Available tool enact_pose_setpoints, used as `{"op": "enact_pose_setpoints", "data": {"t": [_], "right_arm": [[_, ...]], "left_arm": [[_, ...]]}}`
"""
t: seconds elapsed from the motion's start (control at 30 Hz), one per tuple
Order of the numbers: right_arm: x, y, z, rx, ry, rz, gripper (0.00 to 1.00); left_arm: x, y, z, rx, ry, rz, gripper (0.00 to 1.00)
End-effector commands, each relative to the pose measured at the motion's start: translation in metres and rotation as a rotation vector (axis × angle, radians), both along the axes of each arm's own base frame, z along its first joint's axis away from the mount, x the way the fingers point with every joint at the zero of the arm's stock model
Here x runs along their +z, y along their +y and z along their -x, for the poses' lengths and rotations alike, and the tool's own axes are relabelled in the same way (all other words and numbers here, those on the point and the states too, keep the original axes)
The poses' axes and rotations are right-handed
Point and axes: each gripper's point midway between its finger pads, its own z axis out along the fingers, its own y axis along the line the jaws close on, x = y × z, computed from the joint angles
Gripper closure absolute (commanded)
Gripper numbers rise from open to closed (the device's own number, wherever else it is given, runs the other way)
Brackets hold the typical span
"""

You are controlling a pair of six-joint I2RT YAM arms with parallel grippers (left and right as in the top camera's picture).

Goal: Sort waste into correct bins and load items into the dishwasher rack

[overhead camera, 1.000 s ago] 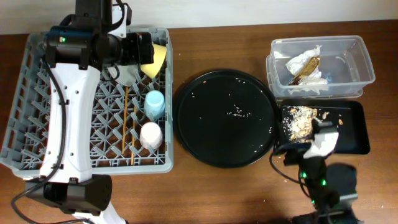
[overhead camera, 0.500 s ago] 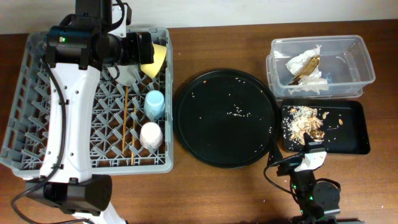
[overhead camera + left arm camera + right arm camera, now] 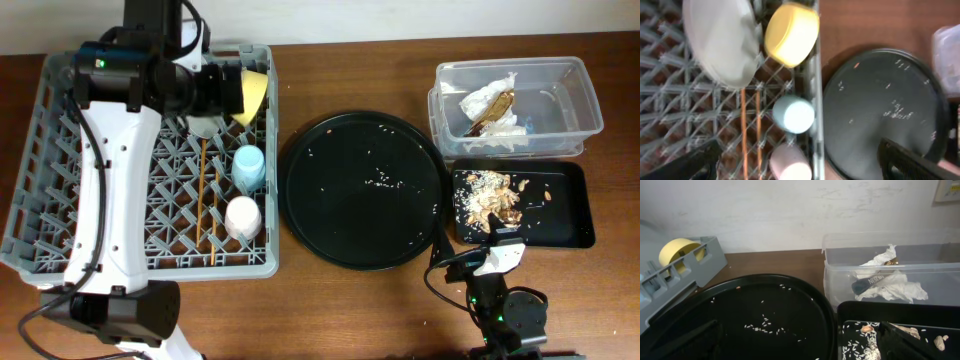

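The dishwasher rack (image 3: pixel 60 150) holds the grey plate (image 3: pixel 203 126), yellow bowl (image 3: pixel 256 88), light-blue cup (image 3: pixel 249 165), pale-pink cup (image 3: pixel 242 215) and two chopsticks (image 3: pixel 207 200). My left gripper (image 3: pixel 228 90) hovers open and empty above them. Its view shows the plate (image 3: pixel 720 40), bowl (image 3: pixel 791 34), blue cup (image 3: pixel 794 114), pink cup (image 3: pixel 790 162) and chopsticks (image 3: pixel 744 130). The clear tub (image 3: pixel 575 100) holds napkins (image 3: pixel 500 135) and the wrapper (image 3: pixel 490 105). The shallow black tray (image 3: pixel 570 215) holds food scraps (image 3: pixel 488 195). My right gripper (image 3: pixel 497 258) is open and empty, low at the table's front.
The large round black tray (image 3: pixel 363 188) lies between the rack and the bins, with rice grains scattered on it. The right wrist view shows it (image 3: pixel 765 315) with the tub (image 3: pixel 840 265) and black tray (image 3: pixel 860 315) to its right.
My right arm has pulled back from over the black tray toward the table's front edge, uncovering the scraps. My left gripper has shifted slightly toward the table's front above the rack.
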Motion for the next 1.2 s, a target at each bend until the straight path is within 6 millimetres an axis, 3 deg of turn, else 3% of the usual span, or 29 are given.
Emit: {"op": "enact_pose_setpoints", "data": {"t": [0.0,0.1,0.17,0.2,0.27,0.4,0.63,0.87,1.17], "right_arm": [[-0.003,0.0,0.0,-0.001,0.003,-0.006,0.02],[-0.003,0.0,0.0,0.0,0.003,-0.006,0.02],[-0.003,0.0,0.0,0.0,0.003,-0.006,0.02],[-0.003,0.0,0.0,-0.001,0.003,-0.006,0.01],[-0.003,0.0,0.0,0.0,0.003,-0.006,0.02],[-0.003,0.0,0.0,0.0,0.003,-0.006,0.01],[-0.003,0.0,0.0,-0.001,0.003,-0.006,0.02],[-0.003,0.0,0.0,0.0,0.003,-0.006,0.02],[-0.003,0.0,0.0,0.0,0.003,-0.006,0.02]], "left_arm": [[0.051,0.022,0.026,0.052,-0.154,-0.063,0.01],[0.082,0.035,0.051,0.094,-0.351,-0.079,0.01],[0.075,0.047,0.08,0.13,-0.455,-0.084,0.01],[0.067,0.054,0.092,0.146,-0.498,-0.083,0.01],[0.022,0.072,0.123,0.201,-0.592,-0.085,0.01],[-0.044,0.087,0.157,0.251,-0.795,-0.097,0.01],[-0.09,0.091,0.168,0.198,-1.106,-0.215,0.01],[-0.136,0.092,0.172,0.124,-1.002,-0.303,0.01],[-0.135,0.088,0.172,0.106,-1.006,-0.292,0.01]]}}
